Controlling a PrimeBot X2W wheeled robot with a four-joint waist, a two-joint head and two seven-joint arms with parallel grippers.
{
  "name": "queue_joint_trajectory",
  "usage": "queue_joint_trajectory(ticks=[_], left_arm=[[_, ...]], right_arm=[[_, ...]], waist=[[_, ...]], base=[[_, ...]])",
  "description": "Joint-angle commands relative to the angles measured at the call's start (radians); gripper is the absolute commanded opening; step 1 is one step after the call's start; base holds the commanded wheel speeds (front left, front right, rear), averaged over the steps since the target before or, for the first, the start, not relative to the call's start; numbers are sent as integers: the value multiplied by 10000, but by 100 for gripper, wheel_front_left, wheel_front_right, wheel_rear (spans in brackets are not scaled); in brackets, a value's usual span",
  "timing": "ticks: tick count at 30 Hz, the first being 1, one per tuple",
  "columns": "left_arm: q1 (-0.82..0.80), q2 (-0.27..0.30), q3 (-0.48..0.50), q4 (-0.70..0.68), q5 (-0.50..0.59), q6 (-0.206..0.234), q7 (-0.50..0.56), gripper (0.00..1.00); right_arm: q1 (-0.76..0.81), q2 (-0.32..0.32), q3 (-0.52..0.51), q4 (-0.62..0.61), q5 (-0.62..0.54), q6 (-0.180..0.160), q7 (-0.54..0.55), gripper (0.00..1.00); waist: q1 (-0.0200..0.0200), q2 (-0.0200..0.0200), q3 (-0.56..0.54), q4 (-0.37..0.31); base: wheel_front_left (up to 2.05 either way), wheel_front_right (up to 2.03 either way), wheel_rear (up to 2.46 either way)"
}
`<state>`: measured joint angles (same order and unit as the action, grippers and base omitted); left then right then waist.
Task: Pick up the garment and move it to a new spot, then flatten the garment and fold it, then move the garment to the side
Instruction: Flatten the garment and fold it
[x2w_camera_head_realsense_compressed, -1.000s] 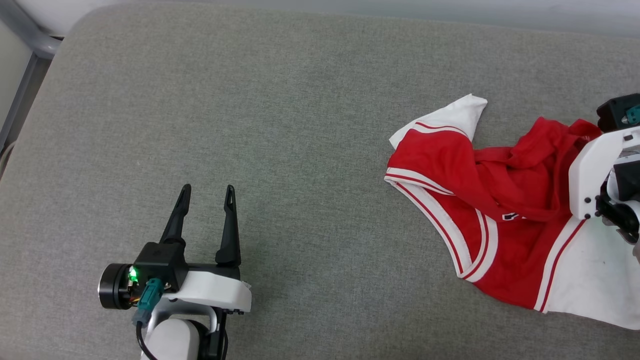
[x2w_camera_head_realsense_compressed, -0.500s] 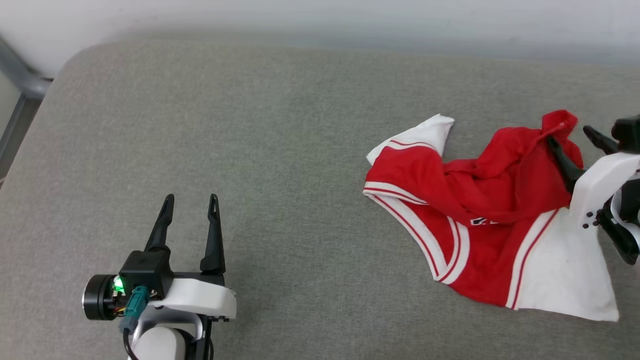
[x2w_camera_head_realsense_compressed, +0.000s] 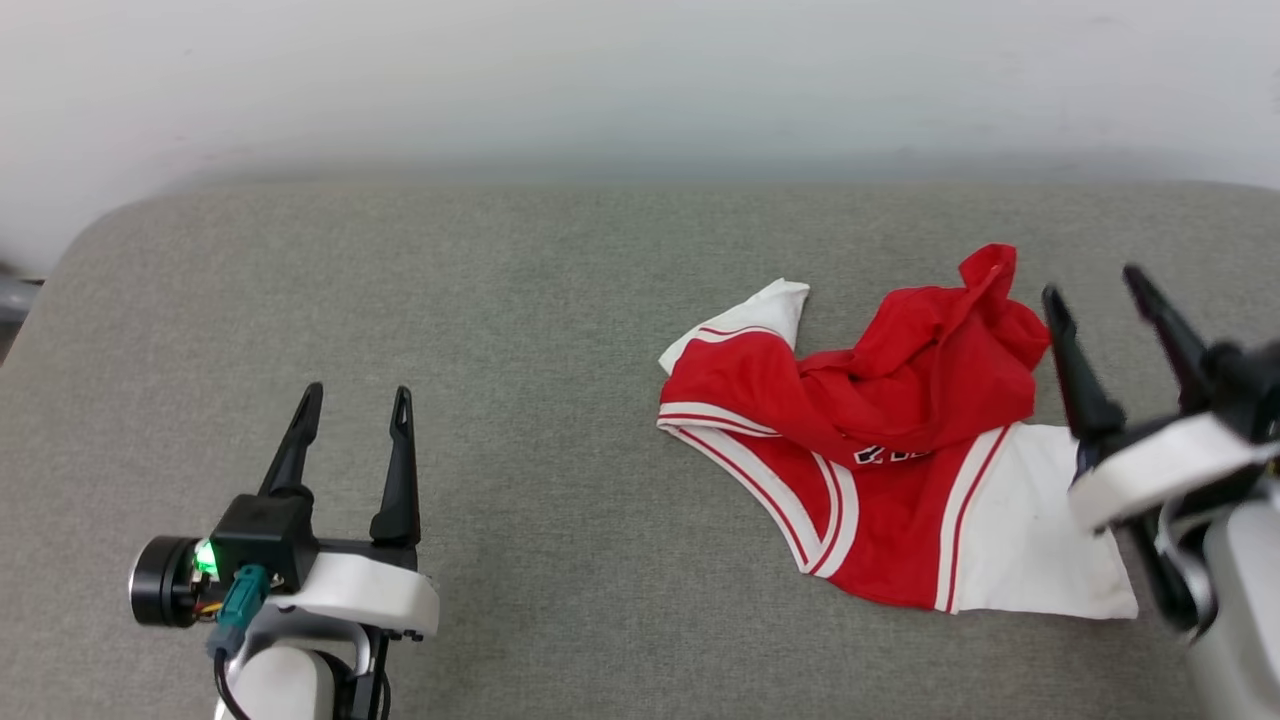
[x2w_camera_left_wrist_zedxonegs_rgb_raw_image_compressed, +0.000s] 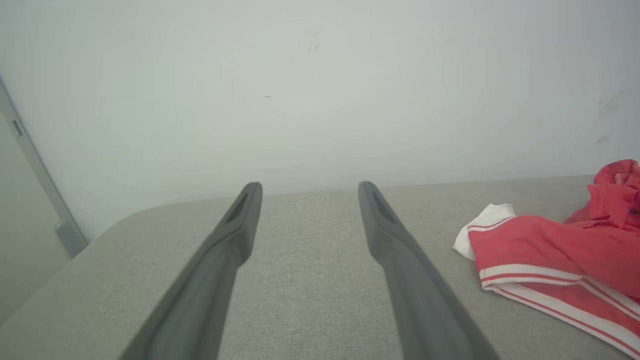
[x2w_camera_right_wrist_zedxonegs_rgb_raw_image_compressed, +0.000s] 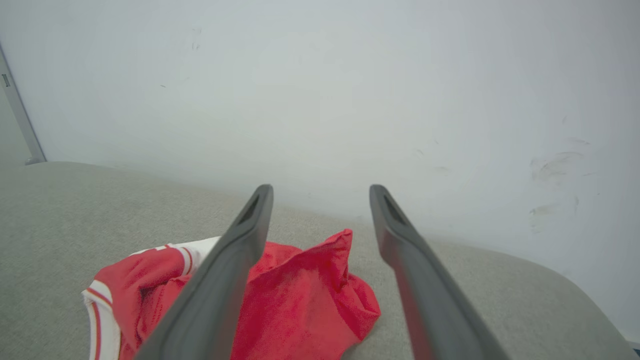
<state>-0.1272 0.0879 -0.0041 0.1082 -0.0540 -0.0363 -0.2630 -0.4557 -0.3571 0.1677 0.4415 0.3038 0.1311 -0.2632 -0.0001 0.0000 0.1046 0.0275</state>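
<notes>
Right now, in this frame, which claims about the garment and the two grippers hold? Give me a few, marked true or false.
1. The right gripper is shut on the garment. False: it is open, gripping nothing.
2. The left gripper is open above the grey cushion. True.
3. The garment lies flat and folded. False: it is crumpled, red cloth bunched up.
4. The garment lies nearer the right gripper. True.

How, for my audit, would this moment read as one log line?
garment: crumpled on cushion | left gripper: open | right gripper: open, empty
</notes>
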Motion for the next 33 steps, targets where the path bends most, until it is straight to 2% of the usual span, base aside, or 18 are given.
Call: queue_joint_trajectory(ticks=[1,6,12,18,23,33], left_arm=[[-202,113,3,62,-8,-112,-26,100],[-894,484,-256,459,-42,-548,-26,100],[-2370,1118,-1092,1453,-399,-880,353,100],[-4302,2096,-3207,1901,-1831,-927,2198,100],[-5620,2793,-4817,2135,-3266,-931,3984,100],[-7701,3444,-7729,2757,-6155,-934,7593,100]], right_arm=[[722,314,-335,-616,-326,-9,-15,100],[2551,1238,-1180,-2435,-1043,-7,-18,100],[4065,1979,-1561,-3745,-1444,-9,153,100],[4791,2450,-1652,-4430,-1531,-9,392,100],[4801,2551,-1550,-4565,-1582,-9,417,100],[4338,2578,-1430,-4544,-1692,-9,313,100]], waist=[[1,0,-154,-162],[1,0,-280,-329],[1,0,-288,-524],[1,0,-10,-872],[1,0,301,-1141],[1,0,1009,-1650]], base=[[0,0,0],[0,0,0],[0,0,0],[0,0,0],[0,0,0],[0,0,0]])
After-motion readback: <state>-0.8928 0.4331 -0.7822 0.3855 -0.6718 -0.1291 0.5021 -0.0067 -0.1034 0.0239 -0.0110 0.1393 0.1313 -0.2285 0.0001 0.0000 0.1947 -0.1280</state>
